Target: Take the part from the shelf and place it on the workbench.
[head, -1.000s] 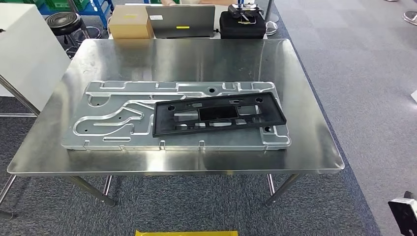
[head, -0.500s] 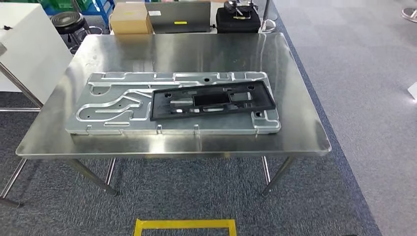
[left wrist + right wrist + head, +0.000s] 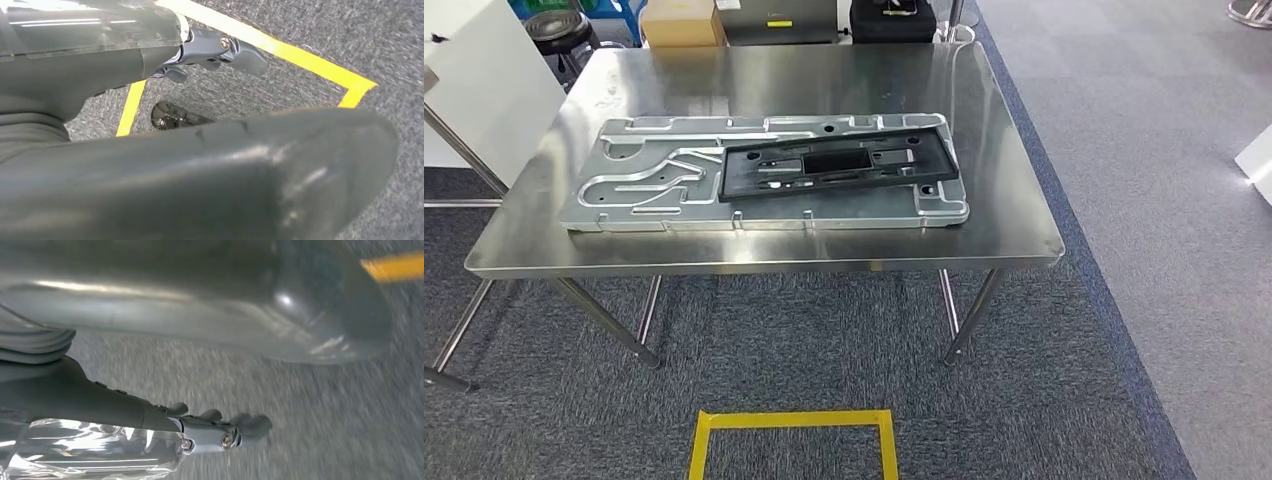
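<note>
In the head view we see the steel workbench (image 3: 754,255) filling the upper half of the frame, its far edge running out at the top. A long silver machined plate (image 3: 654,180) lies flat across the middle of it, and the black part (image 3: 834,168) rests on top of that plate, toward its right end and a little askew to it, its right tip near the plate's right corner. At the very top of the frame, behind the bench, sit a cardboard box (image 3: 682,22), a black case (image 3: 892,18) and a round stool (image 3: 554,25) at the upper left. A yellow tape outline (image 3: 792,440) marks the grey carpet at the bottom centre. In the left wrist view our left hand (image 3: 210,165) hangs above the carpet and a yellow tape corner; its thick thumb lies across the lower frame and the darker fingers (image 3: 235,50) reach out at the upper centre, holding nothing, apart from the thumb. In the right wrist view our right hand (image 3: 210,335) is blurred over carpet, its fingers (image 3: 240,427) stretched out low in the frame, away from the thumb, with nothing in them.
</note>
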Motion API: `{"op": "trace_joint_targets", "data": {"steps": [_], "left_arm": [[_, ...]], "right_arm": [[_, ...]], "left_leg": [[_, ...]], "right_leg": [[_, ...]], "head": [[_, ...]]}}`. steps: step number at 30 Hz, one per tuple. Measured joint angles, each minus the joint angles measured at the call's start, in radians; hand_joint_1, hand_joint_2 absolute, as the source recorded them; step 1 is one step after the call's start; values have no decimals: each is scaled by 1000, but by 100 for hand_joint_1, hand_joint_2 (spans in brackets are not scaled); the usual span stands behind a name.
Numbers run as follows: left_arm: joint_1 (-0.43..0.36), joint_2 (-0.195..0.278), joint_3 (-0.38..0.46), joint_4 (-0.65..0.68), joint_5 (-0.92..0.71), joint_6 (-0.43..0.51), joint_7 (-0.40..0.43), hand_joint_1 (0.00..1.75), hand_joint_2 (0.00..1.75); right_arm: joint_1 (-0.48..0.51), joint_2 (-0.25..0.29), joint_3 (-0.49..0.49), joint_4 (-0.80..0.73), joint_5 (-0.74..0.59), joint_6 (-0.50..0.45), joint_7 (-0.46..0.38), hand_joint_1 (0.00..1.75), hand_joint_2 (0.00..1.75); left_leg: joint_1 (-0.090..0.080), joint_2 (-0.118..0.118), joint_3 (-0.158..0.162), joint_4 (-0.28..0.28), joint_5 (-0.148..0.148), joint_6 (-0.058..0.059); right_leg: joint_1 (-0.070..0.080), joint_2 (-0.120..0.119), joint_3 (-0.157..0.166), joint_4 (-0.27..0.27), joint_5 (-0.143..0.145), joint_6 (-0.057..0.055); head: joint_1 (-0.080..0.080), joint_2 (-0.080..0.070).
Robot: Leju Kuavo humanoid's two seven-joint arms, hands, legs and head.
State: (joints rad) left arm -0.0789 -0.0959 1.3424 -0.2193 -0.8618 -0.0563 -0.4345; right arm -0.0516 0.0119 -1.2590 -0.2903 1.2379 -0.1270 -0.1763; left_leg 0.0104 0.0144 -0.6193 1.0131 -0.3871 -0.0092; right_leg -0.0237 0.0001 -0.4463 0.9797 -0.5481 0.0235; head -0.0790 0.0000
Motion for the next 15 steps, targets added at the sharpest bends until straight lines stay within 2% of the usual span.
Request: {"op": "trace_joint_targets", "data": {"steps": [1, 2, 3, 4, 5, 6, 7, 8, 9, 10, 11, 12, 13, 14, 15], "left_arm": [[0, 0, 0, 0, -2, 0, 0, 0, 0], [2, 0, 0, 0, -3, -1, 0, 0, 0], [3, 0, 0, 0, -5, -1, 0, 0, 0], [3, 0, 0, 0, -6, -1, 0, 0, 0], [3, 0, 0, 0, -6, -1, 0, 0, 0], [3, -1, 0, 0, -7, -1, 0, 0, 0], [3, -1, 0, 0, -8, -1, 0, 0, 0], [3, -1, 0, 0, -8, -1, 0, 0, 0], [2, -1, 0, 0, -9, -1, -1, 0, 0], [1, -1, -1, 0, -9, -1, -1, 0, 0], [0, -1, -1, 0, -9, -1, -2, 0, 0], [-2, 0, -2, 0, -9, -1, -2, 0, 0], [-5, 0, -2, 0, -10, -2, -3, 0, 0], [-7, 1, -2, 0, -10, -2, -4, 0, 0], [-7, 0, -3, 0, -11, -2, -4, 0, 0]], "right_arm": [[1, 2, 0, 8, 3, 11, 10, 0, 0], [2, 4, 0, 14, 5, 17, 16, 0, 0], [2, 6, 0, 18, 6, 20, 20, 0, 0], [1, 7, 0, 22, 7, 22, 21, 0, 0], [1, 7, 0, 25, 8, 23, 22, 0, 0], [1, 8, 0, 28, 9, 25, 24, 0, 0], [1, 8, 0, 31, 10, 28, 26, 0, 0], [1, 8, 0, 34, 11, 31, 28, 0, 0], [1, 9, 0, 36, 12, 35, 30, 0, 0], [1, 10, 0, 37, 11, 37, 29, 0, 0], [1, 13, 0, 39, 10, 39, 27, 0, 0], [1, 16, 0, 41, 8, 39, 26, 0, 0], [1, 18, 0, 42, 6, 40, 24, 0, 0], [1, 20, 0, 43, 5, 40, 22, 0, 0], [2, 20, 0, 43, 4, 40, 22, 0, 0]], "left_leg": [[3, -1, -3, 1, 2, -7], [5, -2, -11, 12, -14, -13], [7, -3, -24, 43, -50, -17], [9, -4, -41, 93, -103, -21], [9, -4, -58, 158, -158, -22], [9, -4, -70, 223, -197, -23], [9, -5, -71, 270, -210, -23], [8, -5, -58, 290, -197, -21], [7, -5, -28, 275, -168, -16], [4, -5, 20, 226, -141, -7], [-1, -6, 82, 153, -132, 3], [-5, -6, 142, 71, -138, 13], [-10, -6, 186, 6, -153, 20], [-14, -6, 210, -35, -167, 26], [-16, -6, 213, -53, -167, 31]], "right_leg": [[0, -3, -8, 2, 9, -10], [1, -5, -18, 2, 19, -20], [1, -7, -31, 1, 32, -30], [2, -9, -45, 1, 44, -37], [5, -9, -62, 2, 57, -42], [8, -9, -79, 3, 69, -44], [12, -9, -96, 6, 81, -45], [16, -9, -114, 9, 92, -45], [19, -9, -132, 14, 103, -45], [22, -9, -148, 18, 114, -44], [24, -9, -160, 23, 123, -42], [26, -9, -168, 26, 132, -39], [26, -10, -173, 28, 141, -35], [25, -12, -175, 27, 150, -29], [24, -13, -176, 25, 160, -22]], "head": [[0, 0], [0, 0], [0, 0], [0, 0], [0, 0], [0, 0], [0, 0], [0, 0], [0, 0], [0, 0], [0, 0], [0, 0], [0, 0], [0, 0], [0, 0]]}}
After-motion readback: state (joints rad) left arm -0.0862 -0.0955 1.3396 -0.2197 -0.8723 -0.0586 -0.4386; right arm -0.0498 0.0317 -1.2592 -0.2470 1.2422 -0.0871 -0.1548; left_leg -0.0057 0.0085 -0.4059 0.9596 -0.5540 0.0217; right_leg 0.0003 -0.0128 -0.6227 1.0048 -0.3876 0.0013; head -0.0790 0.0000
